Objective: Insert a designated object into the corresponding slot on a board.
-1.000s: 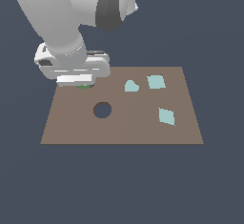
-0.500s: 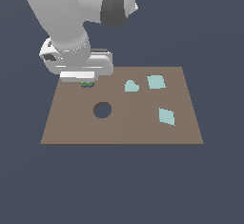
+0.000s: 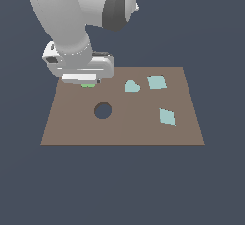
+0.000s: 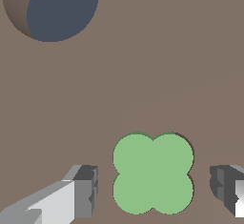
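The green clover-shaped piece (image 4: 153, 173) lies flat on the brown board (image 4: 167, 51), with only a thin dark line along its edge. The slot does not show apart from it. My gripper (image 4: 153, 187) is open, with one finger (image 4: 81, 197) on each side of the piece and a clear gap to it on both sides. In the exterior view my gripper (image 3: 87, 84) hangs low over the board's (image 3: 124, 128) far corner at the exterior view's left. Only a sliver of the green piece (image 3: 87, 85) shows beneath the hand.
A larger round dark hole (image 3: 102, 110) lies in the board near the gripper and also shows in the wrist view (image 4: 57, 8). A pale teal heart (image 3: 131, 86), square (image 3: 156, 82) and diamond (image 3: 167, 117) sit towards the exterior view's right.
The arm's upper links have shifted and the hand has come down very slightly. The green piece has shifted right and gone down into its slot on the board.
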